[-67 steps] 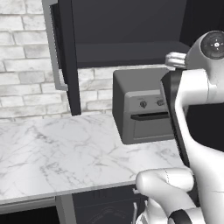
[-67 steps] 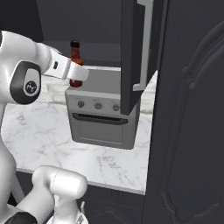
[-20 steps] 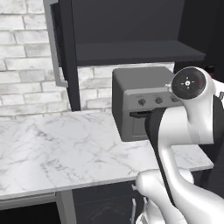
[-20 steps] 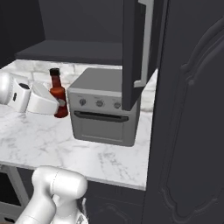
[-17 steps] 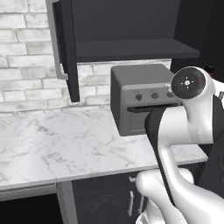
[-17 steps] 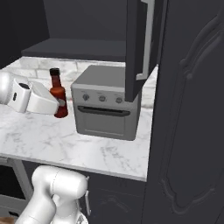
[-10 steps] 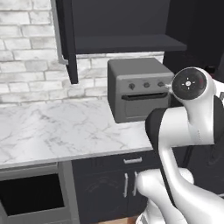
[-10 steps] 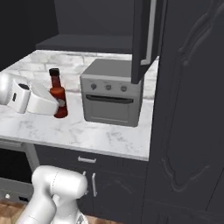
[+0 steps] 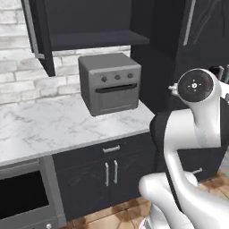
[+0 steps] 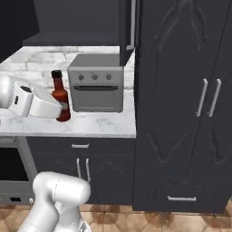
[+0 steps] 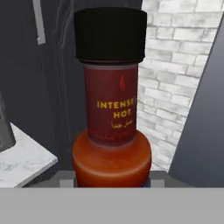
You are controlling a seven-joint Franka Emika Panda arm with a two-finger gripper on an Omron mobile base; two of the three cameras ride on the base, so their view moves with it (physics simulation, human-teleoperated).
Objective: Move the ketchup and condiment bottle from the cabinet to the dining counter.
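Note:
My gripper (image 10: 63,112) is shut on the lower body of the condiment bottle (image 10: 59,96), a dark brown-red bottle with a dark cap, held upright in front of the marble counter against the wall. The hand view has the condiment bottle (image 11: 112,113) close up, with "INTENSE HOT" on its label and the fingertips (image 11: 66,179) at its bulging base. The cabinet (image 9: 89,22) stands open above the counter, its door (image 10: 128,27) swung out. The ketchup and the dining counter are out of view.
A grey toaster oven (image 9: 109,82) stands on the marble wall counter (image 9: 44,129), with dark drawers and doors below. A built-in oven (image 9: 22,192) sits at the lower left. Tall dark pantry cupboards (image 10: 186,90) rise to the right. My white arm (image 9: 192,129) blocks the right foreground.
The base has backed away from the counter, so the whole scene has shifted and the lower cabinets and floor now show. The bottle stays in my gripper, lower than it was earlier.

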